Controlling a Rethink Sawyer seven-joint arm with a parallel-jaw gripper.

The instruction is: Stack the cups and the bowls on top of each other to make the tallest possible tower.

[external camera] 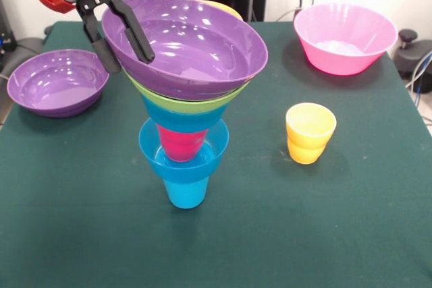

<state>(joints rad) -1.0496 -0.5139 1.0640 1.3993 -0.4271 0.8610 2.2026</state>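
A: Left to right. We note a loose purple bowl (57, 82) on the tabletop (216, 234) at far left, well apart from the rest.

B: Next, the tool (121, 42). We see one finger inside the rim and one outside of the top purple bowl (185, 45), closed on its left wall. So it has hold of that bowl and is not gaping.

A: The tower (183, 119) stands left of centre. From the bottom we count: blue cup (185, 190), small blue bowl (183, 150), red cup (182, 141), another blue bowl (182, 116), green bowl (182, 102), then the wide purple one. A sliver of yellow (223, 8) shows behind its far rim; we cannot tell how it sits.

B: The top bowl looks tilted, its left side higher where the tool grips it. We judge the step in hand is seating it. Best to level it over the stack's axis, let go slowly, and lift straight up so the inner finger does not drag the rim. The base is one narrow cup; a sideways nudge could topple everything.

A: Further right, the yellow cup (310, 133) stands upright and alone. Far right, at the back, the pink bowl (344, 38), empty as far as we see.
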